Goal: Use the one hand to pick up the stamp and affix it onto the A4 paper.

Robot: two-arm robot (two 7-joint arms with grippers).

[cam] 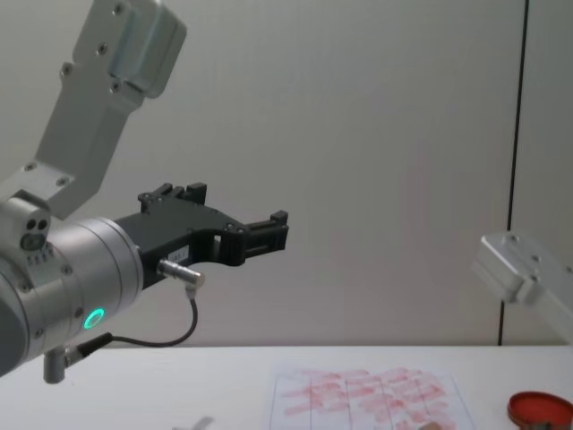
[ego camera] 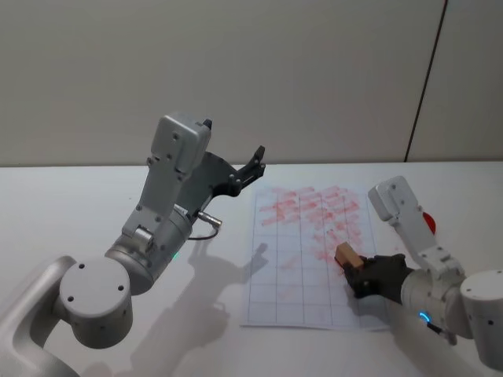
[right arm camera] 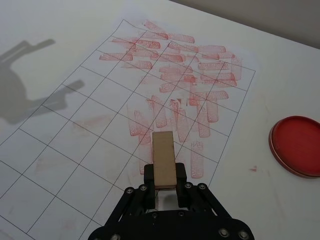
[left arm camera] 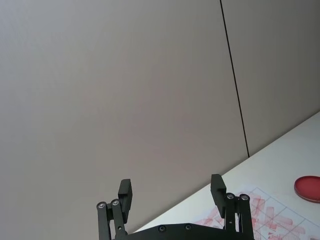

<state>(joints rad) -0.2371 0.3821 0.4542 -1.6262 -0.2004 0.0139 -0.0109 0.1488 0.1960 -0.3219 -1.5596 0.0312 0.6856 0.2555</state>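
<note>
Now | right hand (right arm camera: 165, 176) grips stamp (right arm camera: 163, 155) over A4 paper (right arm camera: 65, 115) | left hand (left arm camera: 171, 183) (parked) raised

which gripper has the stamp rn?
The right gripper: its jaws clamp the tan stamp over the A4 paper. The left gripper hangs high, open and empty.

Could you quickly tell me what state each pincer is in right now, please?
Left pincer: open, holding nothing, raised in the air.
Right pincer: closed on the stamp, over the A4 paper.
</note>
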